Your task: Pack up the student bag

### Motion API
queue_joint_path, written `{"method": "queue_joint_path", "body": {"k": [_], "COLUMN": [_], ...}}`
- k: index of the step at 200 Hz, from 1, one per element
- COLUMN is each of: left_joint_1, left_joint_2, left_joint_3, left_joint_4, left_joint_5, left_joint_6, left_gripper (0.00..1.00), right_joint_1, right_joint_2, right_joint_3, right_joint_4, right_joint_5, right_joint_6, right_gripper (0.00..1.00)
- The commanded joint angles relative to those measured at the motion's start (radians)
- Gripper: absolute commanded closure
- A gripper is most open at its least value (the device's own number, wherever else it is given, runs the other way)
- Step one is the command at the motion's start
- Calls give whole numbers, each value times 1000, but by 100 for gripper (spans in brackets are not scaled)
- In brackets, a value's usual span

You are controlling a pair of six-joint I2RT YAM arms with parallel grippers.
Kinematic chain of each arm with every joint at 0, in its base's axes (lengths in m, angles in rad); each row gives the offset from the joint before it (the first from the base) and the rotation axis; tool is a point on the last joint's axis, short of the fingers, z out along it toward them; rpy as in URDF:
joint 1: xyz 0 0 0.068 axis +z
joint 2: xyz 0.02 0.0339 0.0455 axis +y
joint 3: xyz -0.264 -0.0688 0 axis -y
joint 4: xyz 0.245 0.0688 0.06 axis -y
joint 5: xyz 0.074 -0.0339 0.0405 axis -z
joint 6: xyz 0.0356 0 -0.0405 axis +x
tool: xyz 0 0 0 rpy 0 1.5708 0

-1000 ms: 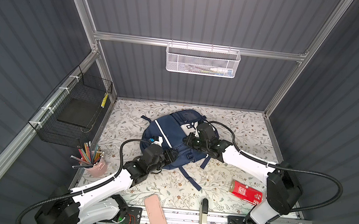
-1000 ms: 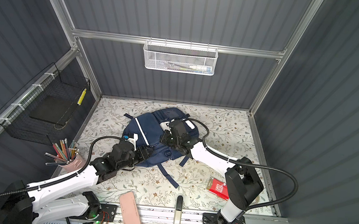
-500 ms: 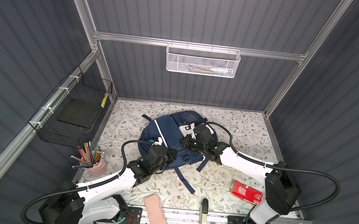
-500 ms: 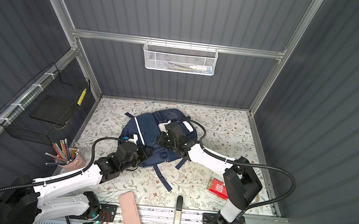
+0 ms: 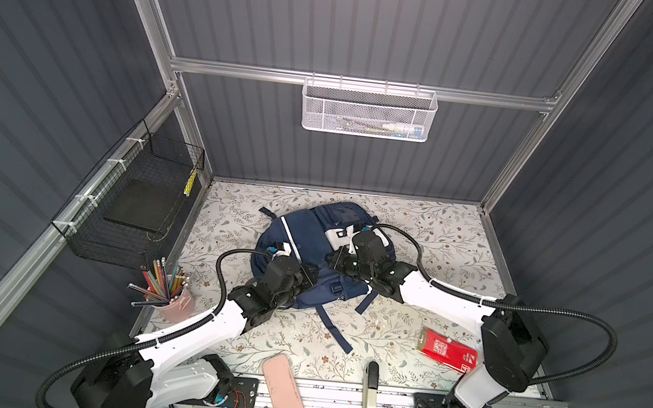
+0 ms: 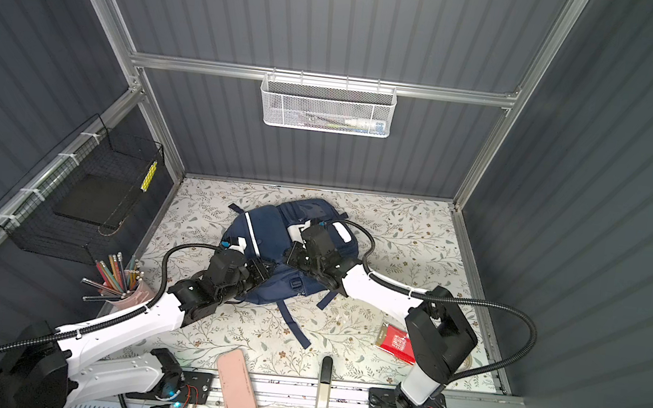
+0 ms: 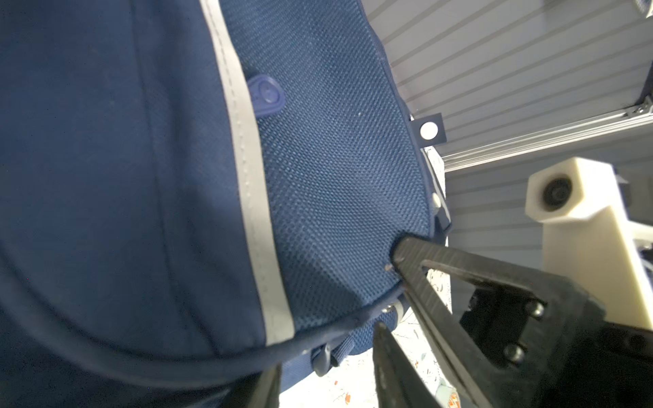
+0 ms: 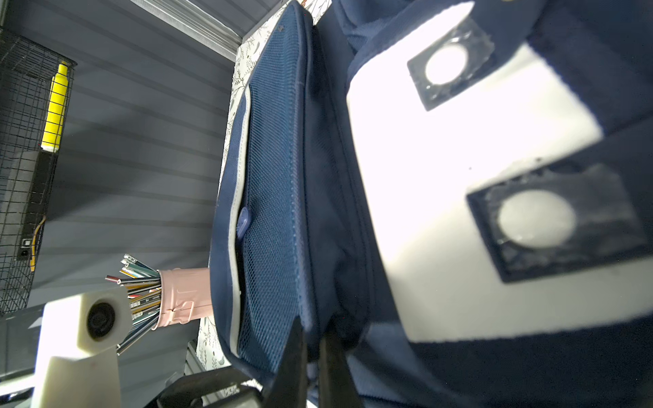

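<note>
The student bag (image 5: 304, 236) (image 6: 267, 227), navy with white stripes and patches, lies flat in the middle of the floral table in both top views. My right gripper (image 5: 333, 260) (image 6: 289, 257) is over its middle, shut on a fold of navy fabric beside the mesh pocket (image 8: 312, 339). My left gripper (image 5: 310, 272) (image 6: 265, 269) is at the bag's near left edge. Its jaws (image 7: 325, 367) stand open, with the bag's piped rim and a webbing loop between them. The bag (image 7: 141, 176) (image 8: 318, 176) fills both wrist views.
A pink case (image 5: 282, 392) and a black-and-beige tool (image 5: 369, 390) lie at the front edge. A red packet (image 5: 448, 351) lies front right. A pink cup of pencils (image 5: 175, 301) stands at the left. A black wire basket (image 5: 136, 208) and a white mesh basket (image 5: 369, 111) hang on the walls.
The right gripper has moved a little to the left with the bag's fabric, and the bag has shifted and turned slightly with it. The left gripper stays at the bag's near edge.
</note>
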Motion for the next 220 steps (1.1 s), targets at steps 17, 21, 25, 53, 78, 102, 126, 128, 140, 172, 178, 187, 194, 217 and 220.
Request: {"method": "queue_joint_path", "body": {"k": [17, 21, 25, 53, 78, 102, 126, 128, 140, 172, 178, 187, 194, 217, 220], "left_joint_1": [9, 9, 9, 9, 9, 12, 27, 29, 36, 58, 57, 57, 57, 57, 57], "left_joint_2": [86, 94, 100, 107, 68, 10, -1, 0, 5, 31, 47, 73, 89, 83, 84], "left_joint_3": [26, 23, 22, 56, 82, 64, 59, 58, 47, 39, 44, 49, 57, 32, 33], "left_joint_4": [76, 86, 94, 57, -37, -97, -123, -121, -99, -22, -9, 13, 22, 73, 73], "left_joint_5": [23, 25, 25, 10, -3, -15, 36, 44, 78, 137, 144, 163, 170, 137, 136], "left_joint_6": [23, 21, 20, 50, 72, 71, 66, 65, 51, 59, 62, 56, 55, 20, 21], "left_gripper": [57, 57, 58, 69, 76, 80, 83, 84, 86, 81, 79, 78, 77, 64, 62], "right_joint_1": [34, 36, 37, 41, 27, -16, -45, -45, -45, -42, -40, -32, -26, -11, -12], "right_joint_2": [-25, -25, -26, -28, -32, -39, -37, -37, -31, -24, -23, -20, -17, -5, -4], "right_joint_3": [14, 13, 12, 5, -9, -29, -27, -25, -18, -29, -28, -20, -16, -18, -19], "right_joint_4": [80, 80, 83, 88, 74, 62, 56, 56, 58, 86, 88, 81, 77, 92, 94], "right_joint_5": [-36, -35, -35, -34, -16, -22, -42, -44, -56, -71, -69, -67, -65, -69, -70], "right_joint_6": [-6, -4, -3, 0, -7, -10, -18, -18, -18, 0, 1, -5, -10, 1, 2], "right_gripper": [100, 100, 100, 100, 100, 100, 100, 100, 100, 100, 100, 100, 100, 100, 100]}}
